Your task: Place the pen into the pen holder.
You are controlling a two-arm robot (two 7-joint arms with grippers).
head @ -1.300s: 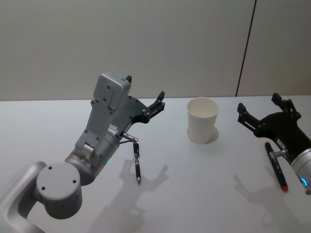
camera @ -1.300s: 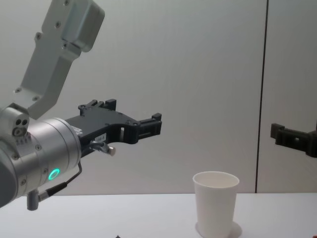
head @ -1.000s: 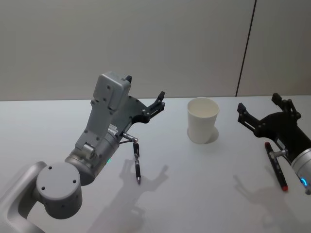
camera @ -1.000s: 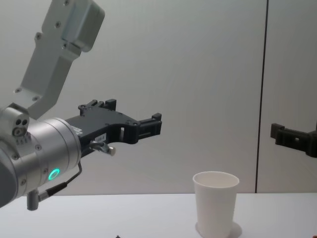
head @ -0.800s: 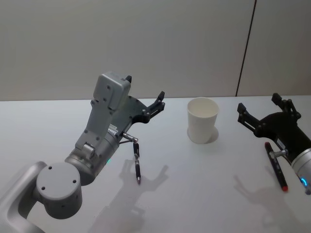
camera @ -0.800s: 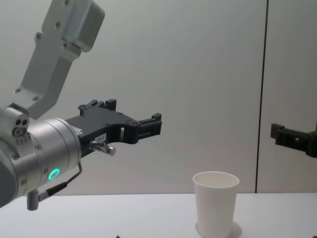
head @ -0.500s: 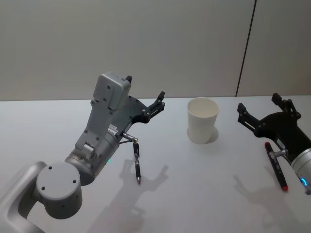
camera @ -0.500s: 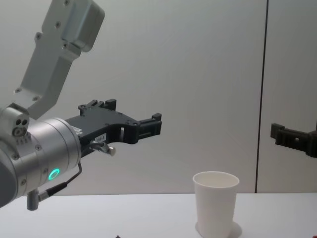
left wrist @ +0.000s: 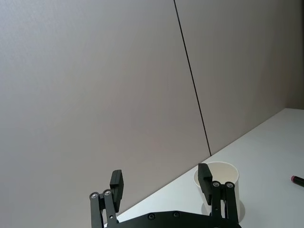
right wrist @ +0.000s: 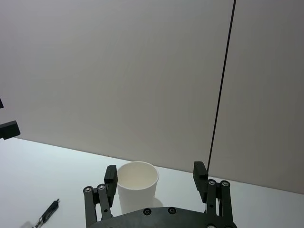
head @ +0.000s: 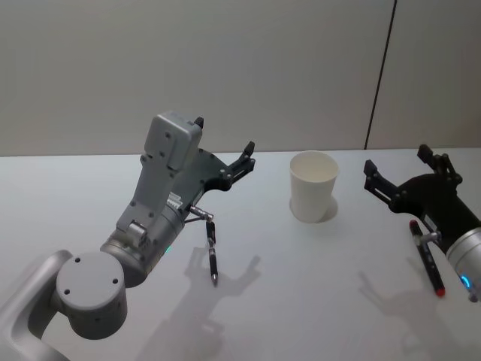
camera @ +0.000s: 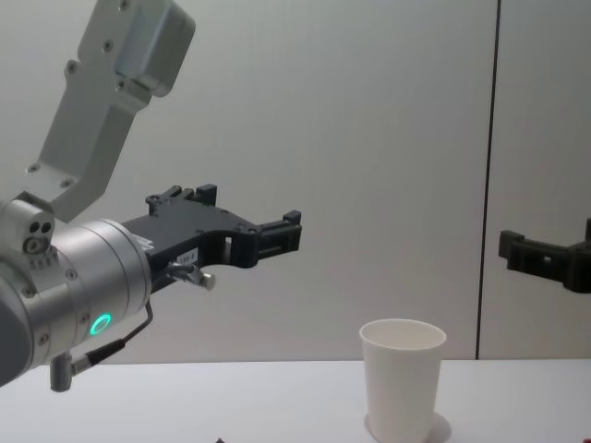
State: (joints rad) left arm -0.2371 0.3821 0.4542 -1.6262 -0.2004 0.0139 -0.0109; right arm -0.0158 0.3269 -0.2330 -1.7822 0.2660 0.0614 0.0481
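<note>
Beneath the raised, wide-spread left pincer (head: 223,134) lies the black pen (head: 213,256).

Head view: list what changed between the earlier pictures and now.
The right gripper edged slightly toward the robot's left, nearer the pen holder, open and holding nothing. The left gripper, open, the black pen, the red-tipped pen and the pen holder stayed put.

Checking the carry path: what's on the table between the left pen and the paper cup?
Nothing. In the head view the table between the left pen and the paper cup is bare.
</note>
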